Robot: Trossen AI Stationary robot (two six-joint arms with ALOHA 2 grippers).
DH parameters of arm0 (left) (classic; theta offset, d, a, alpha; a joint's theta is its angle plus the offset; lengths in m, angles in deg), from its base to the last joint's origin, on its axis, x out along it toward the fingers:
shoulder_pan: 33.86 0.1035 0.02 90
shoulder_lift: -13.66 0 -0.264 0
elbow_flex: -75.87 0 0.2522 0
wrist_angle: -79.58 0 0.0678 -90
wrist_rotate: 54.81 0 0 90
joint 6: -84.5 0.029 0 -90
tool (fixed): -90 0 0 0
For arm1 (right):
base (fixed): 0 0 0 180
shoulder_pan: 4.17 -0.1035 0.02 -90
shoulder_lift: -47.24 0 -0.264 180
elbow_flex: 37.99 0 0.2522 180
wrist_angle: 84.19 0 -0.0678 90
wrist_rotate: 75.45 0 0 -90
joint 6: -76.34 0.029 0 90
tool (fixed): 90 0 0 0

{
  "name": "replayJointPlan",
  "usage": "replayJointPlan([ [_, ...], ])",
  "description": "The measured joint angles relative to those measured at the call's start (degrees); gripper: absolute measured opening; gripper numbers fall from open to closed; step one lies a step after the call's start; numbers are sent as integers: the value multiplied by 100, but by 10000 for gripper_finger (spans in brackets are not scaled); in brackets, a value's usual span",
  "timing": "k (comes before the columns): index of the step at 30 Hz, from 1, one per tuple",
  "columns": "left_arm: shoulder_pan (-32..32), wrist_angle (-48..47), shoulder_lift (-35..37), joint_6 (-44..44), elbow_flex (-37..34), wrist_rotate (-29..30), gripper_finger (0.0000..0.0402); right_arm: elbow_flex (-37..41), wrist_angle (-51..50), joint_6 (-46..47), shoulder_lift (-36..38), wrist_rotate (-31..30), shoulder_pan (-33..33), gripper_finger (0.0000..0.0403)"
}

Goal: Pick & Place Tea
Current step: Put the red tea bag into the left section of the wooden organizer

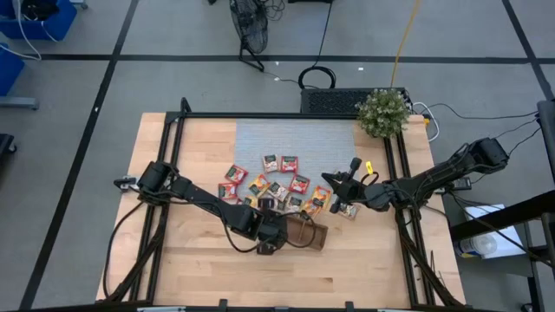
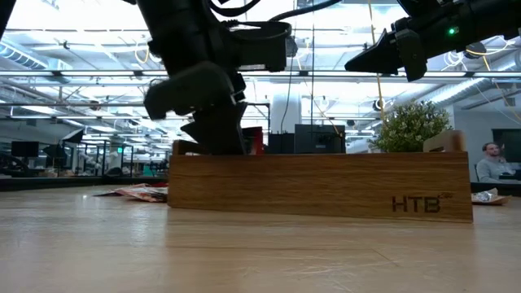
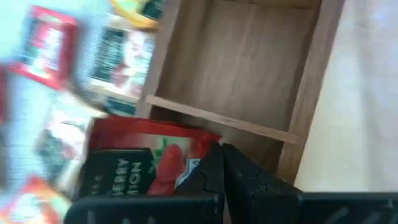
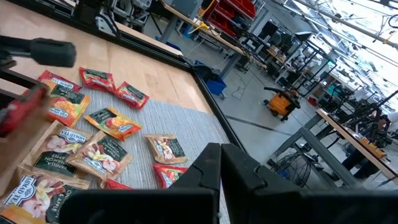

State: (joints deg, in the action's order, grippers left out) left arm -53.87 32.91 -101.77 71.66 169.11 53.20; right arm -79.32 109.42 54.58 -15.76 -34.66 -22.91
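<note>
The left gripper (image 1: 270, 232) hangs over the end of the wooden tray (image 1: 305, 236), fingers pinched on a red tea packet (image 3: 146, 165) just above a compartment. More tea packets (image 1: 276, 184) lie scattered just beyond it. The right gripper (image 1: 332, 180) hovers nearby over them, fingers pressed together.

wooden tray (image 1: 314, 237) on table (image 1: 199, 260) | potted plant (image 1: 382, 112) at corner
</note>
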Motion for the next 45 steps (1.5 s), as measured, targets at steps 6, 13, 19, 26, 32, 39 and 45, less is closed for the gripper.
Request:
replayJointPlan([
  [6,2,0,0,-300,0,-751,14,0,17,-9,0,1,-1,0],
  [13,0,-95,0,-248,105,-759,10,-1,15,-10,0,0,0,0],
  [19,-147,-168,10,135,709,-768,19,-2,-22,-4,0,0,-4,0],
  [26,-193,-599,11,46,887,-768,6,-2,-58,0,0,0,-11,0],
  [32,-364,-629,339,84,889,-424,17,-2,-107,4,-2,0,-11,0],
  [39,-625,342,1577,635,64,412,9,-7,-64,2,-2,-7,-11,0],
  [45,-457,3009,2967,1266,-2057,133,33,-7,-60,38,-2,-4,4,0],
])
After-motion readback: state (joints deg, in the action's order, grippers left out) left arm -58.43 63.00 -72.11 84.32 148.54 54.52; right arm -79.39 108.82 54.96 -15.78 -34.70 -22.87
